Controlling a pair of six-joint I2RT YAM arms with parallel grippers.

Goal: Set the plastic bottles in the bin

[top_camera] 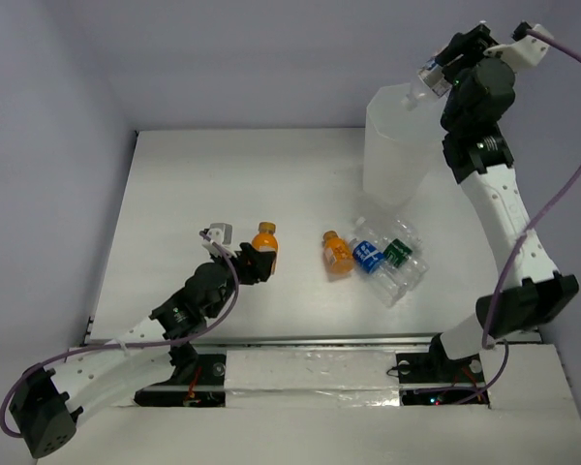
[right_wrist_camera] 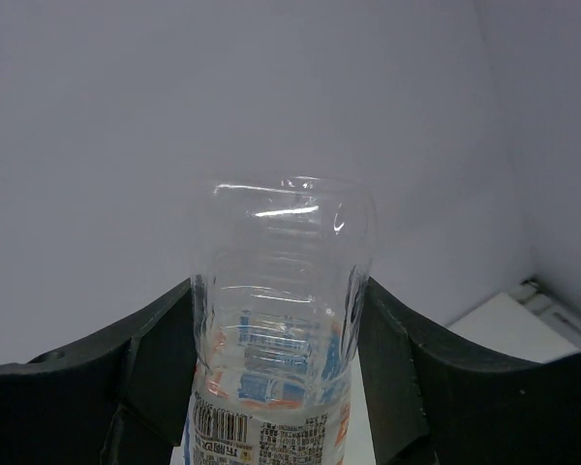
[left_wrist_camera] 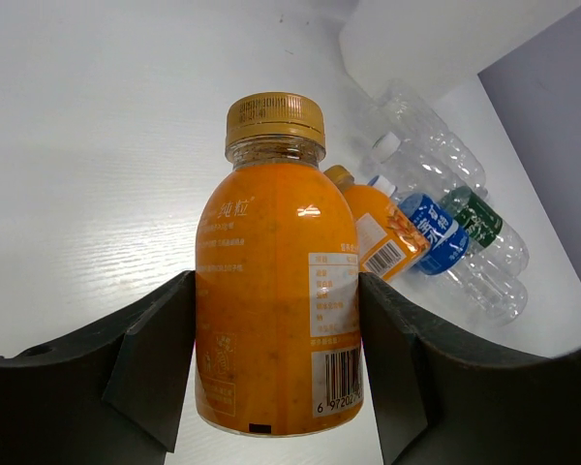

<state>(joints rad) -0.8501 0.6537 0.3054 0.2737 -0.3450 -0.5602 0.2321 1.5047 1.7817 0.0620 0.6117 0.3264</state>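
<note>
On the left half of the desk (top_camera: 165,184), my left hand (left_wrist_camera: 276,358) is clamped on an orange-filled bottle (left_wrist_camera: 276,291), with a finger pressed against each side. I cannot tell whether its base touches the surface.

To its right, between it and the foot of the bin (top_camera: 392,155), the other bottles lie in a loose cluster. It holds a second orange bottle (top_camera: 337,252), a blue-labelled one (top_camera: 368,255) just beside it, a green-labelled one (top_camera: 399,254), and some clear ones. The left wrist view shows them crowded together behind the held bottle.

My right hand (right_wrist_camera: 276,378) is closed on a clear ribbed bottle (right_wrist_camera: 281,271). Its wrist camera gives mostly its clear body, with the barcode label low down, against the grey wall. The overhead view places that bottle high over the right part of the bin's rim.
</note>
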